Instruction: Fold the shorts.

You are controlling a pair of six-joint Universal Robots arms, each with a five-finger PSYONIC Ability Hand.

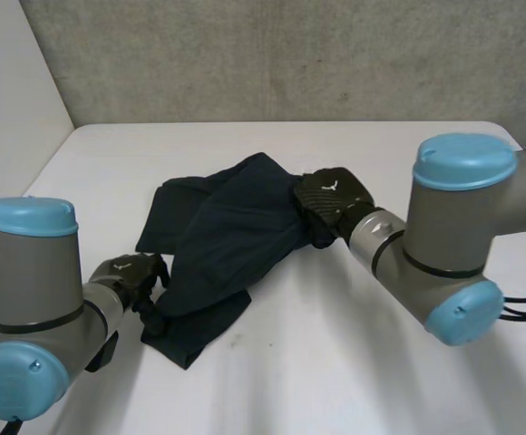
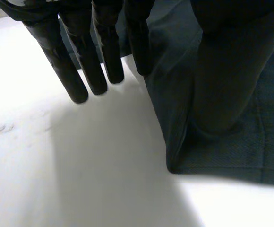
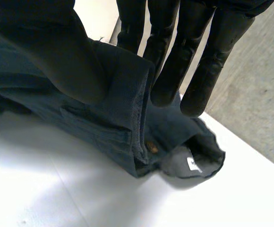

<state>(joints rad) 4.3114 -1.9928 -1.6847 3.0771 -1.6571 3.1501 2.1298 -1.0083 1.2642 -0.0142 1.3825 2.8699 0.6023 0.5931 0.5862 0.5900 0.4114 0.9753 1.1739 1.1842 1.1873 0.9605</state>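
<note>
— Since the task is about them, where are the shorts (image 1: 227,236)?

— Bunched in a dark blue heap around the middle of the white table (image 1: 354,362). One end trails toward the near left corner.

— And the left hand (image 1: 131,276)?

— It is at that near end. In the left wrist view its fingers (image 2: 82,71) are straight and point down over bare table, just beside the cloth's edge. Its thumb (image 2: 222,85) presses flat on top of the cloth. It grips nothing and only rests there.

— What about the right hand (image 1: 331,201)?

— It is on the side of the heap that faces the right edge of the table. In the right wrist view it has the waistband pinched. The thumb (image 3: 56,56) is on one side, the straight fingers (image 3: 175,61) are on the other, and the band is lifted off the table.

— Any writing?

— A small white label (image 3: 192,164) sits inside the open waistband, but its print is too small to read. A brownish button (image 3: 151,147) is on the band just beside it. The back of the right hand has a small white mark (image 1: 334,186), and I cannot read that either.
</note>
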